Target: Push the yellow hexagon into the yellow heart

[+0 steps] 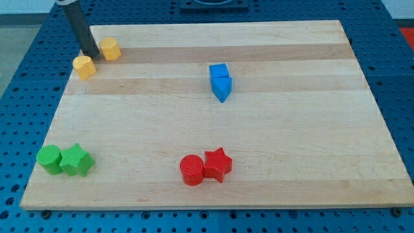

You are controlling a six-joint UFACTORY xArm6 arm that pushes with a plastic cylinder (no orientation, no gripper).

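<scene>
On the wooden counter (213, 129), my tip (94, 55) between yellow hexagon (110, 48) and yellow heart (84, 66), touching neither clearly; no hand fitted.

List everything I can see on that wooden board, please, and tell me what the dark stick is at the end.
Yellow hexagon: one, yellow, near the view's top left corner.
Yellow heart: one, yellow, just below and left of the hexagon, a small gap between them.
Blue blocks: two, blue, touching, right of centre in the upper half; exact shapes hard to tell.
Green blocks: two, green, touching, at the view's bottom left; the right one looks star-shaped.
Red cylinder: one, red, bottom centre.
Red star: one, red, touching the cylinder's right side.
Wooden board: one, pale wood, on a blue perforated table.
My tip: one dark rod, ending between the two yellow blocks.
</scene>
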